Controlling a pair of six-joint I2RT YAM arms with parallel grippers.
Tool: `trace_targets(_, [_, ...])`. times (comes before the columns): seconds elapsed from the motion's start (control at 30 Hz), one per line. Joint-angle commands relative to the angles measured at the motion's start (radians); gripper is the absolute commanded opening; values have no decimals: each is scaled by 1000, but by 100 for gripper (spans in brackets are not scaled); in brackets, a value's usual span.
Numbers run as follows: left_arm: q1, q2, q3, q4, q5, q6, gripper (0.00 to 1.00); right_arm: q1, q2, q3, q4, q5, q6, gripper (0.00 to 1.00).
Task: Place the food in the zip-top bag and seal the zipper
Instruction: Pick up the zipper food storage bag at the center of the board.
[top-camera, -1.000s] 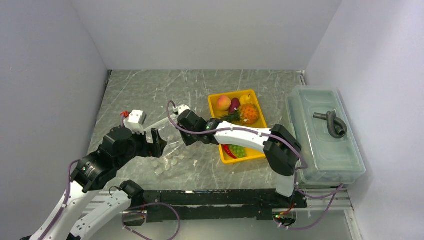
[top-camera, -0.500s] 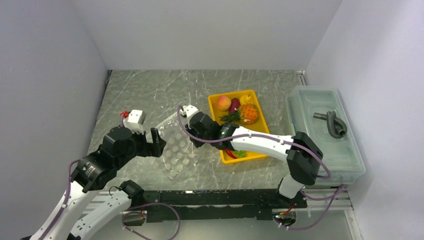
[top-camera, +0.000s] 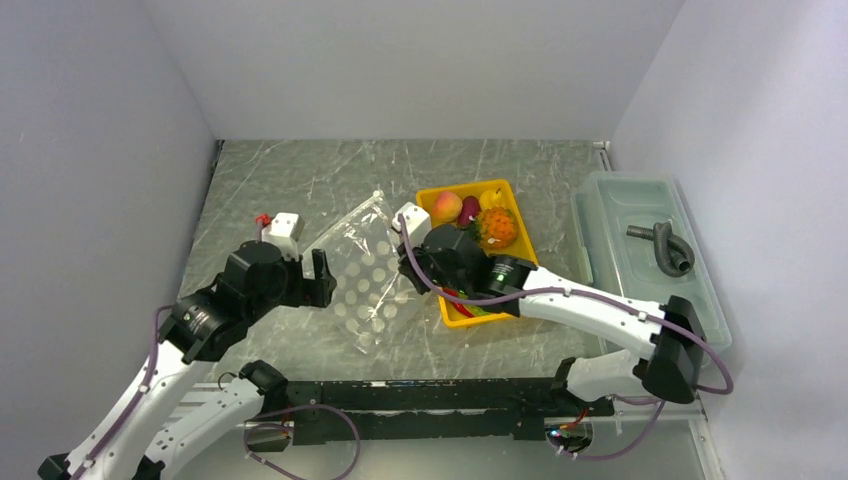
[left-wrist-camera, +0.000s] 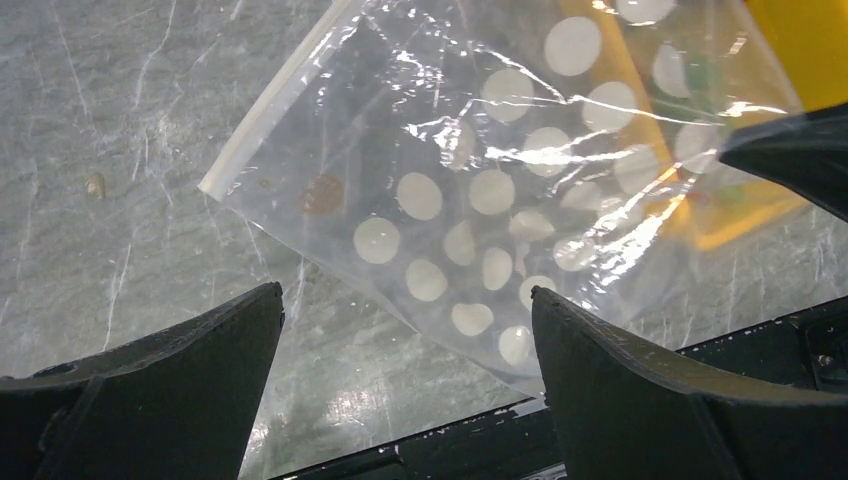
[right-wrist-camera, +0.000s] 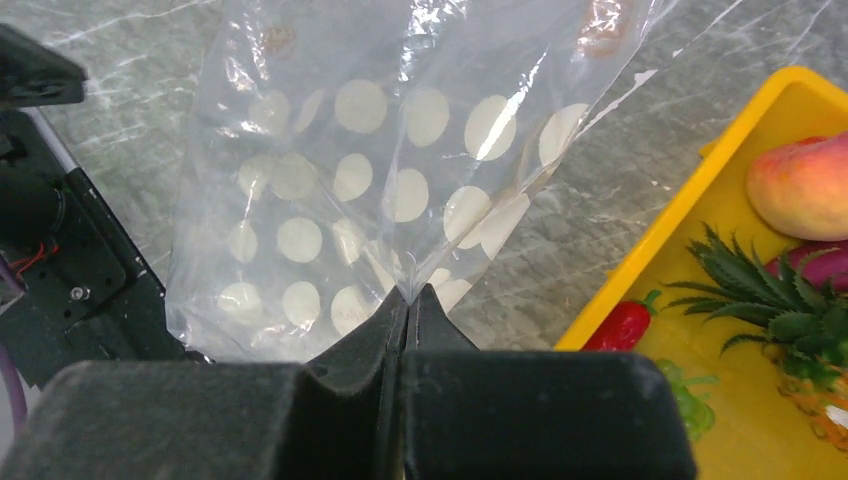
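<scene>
A: The bag (top-camera: 365, 275) has just come up off the table. The right gripper (right-wrist-camera: 408, 298) has lifted it beside the tray's (top-camera: 460, 189) left edge.
B: Grip?
A: Right is clamped on a pinch of film at the bag's near-right edge. The left gripper (left-wrist-camera: 405, 293) is wide open and empty, with the bag just ahead of its jaws.
B: Zipper (left-wrist-camera: 270, 100)?
A: It's on the bag's far-left edge, with nothing holding it. Can't tell if it's sealed. The food (top-camera: 447, 207) is all in the tray. My read is that the mouth needs opening first.

zip-top bag (top-camera: 365, 280) left of tray (top-camera: 462, 188) | food (top-camera: 498, 227) in tray | bin (top-camera: 640, 290) right of tray | hose (top-camera: 662, 247) on bin
</scene>
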Motion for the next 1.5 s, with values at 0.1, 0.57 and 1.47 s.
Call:
trace_targets(0.1, [5, 96, 92, 45, -14, 2, 100, 2, -136, -58, -43, 27, -56, 0])
trace_targets(0.57, [65, 215, 241, 58, 167, 57, 94, 3, -465, -233, -75, -27, -132, 0])
trace_targets(1.47, [408, 199, 197, 135, 977, 79, 77, 4, -779, -274, -151, -325, -264, 0])
